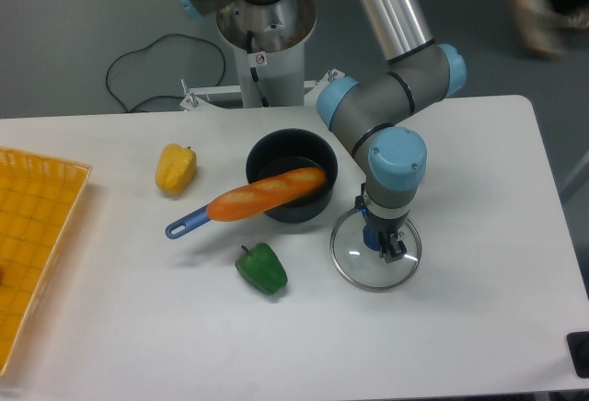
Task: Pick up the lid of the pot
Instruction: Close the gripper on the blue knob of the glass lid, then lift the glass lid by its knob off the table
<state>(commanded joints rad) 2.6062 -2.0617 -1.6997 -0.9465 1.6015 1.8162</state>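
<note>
From where I stand the arm bends down over the white table, and its gripper points straight down onto the middle of the pot lid. The lid is glass with a metal rim and lies flat on the table directly under the tool. The dark fingers reach right down to the lid's centre, where its knob would be, but the wrist hides that spot, so I cannot tell how far apart they are or whether they have any hold on it.

Just beside the tool, up and to the left as I see it, sits a dark pot, its rim close to the lid's edge. A long bread loaf lies slantwise across the pot's mouth, and a blue handle sticks out beyond the loaf's lower end. Left of the gripper and a little nearer me lies a green pepper. Further left, past the pot, is a yellow pepper, and well apart at the far left edge an orange tray
</note>
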